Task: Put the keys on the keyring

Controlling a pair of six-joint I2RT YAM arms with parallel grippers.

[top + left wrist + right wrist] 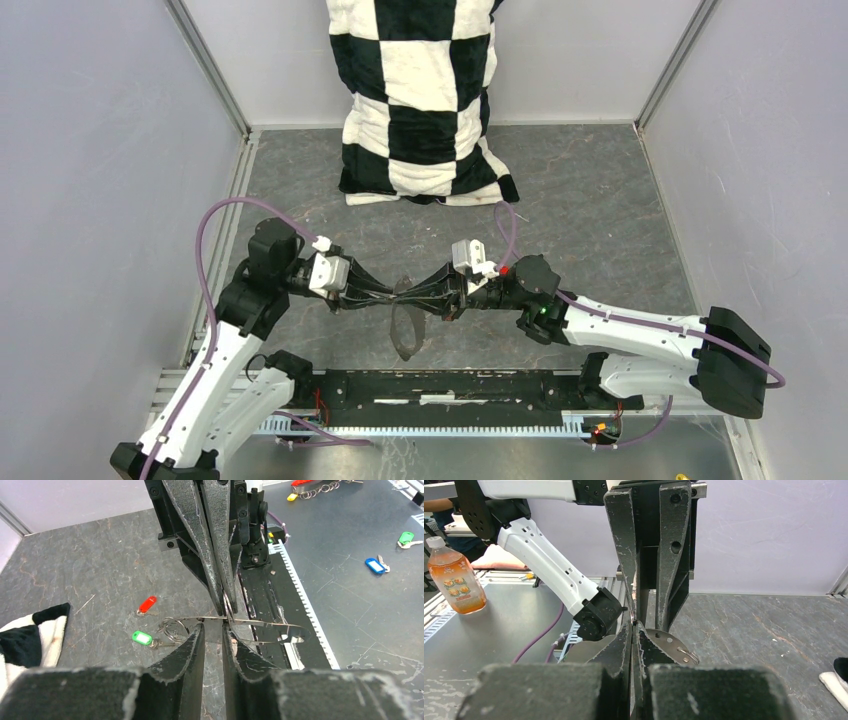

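Your left pincer (213, 630) is black, its edges scuffed grey-white. Under it you have a dark grey desk (100, 560) veined with paler streaks. Left of it you'll see a red-headed key (147, 603) and a green-headed key (142, 638); further left, a black-and-white chequered cushion (25, 645). The keyring (265, 624) at its tips is a flat metal plate with small wire rings. Right of it lies a blue tag (374, 565).
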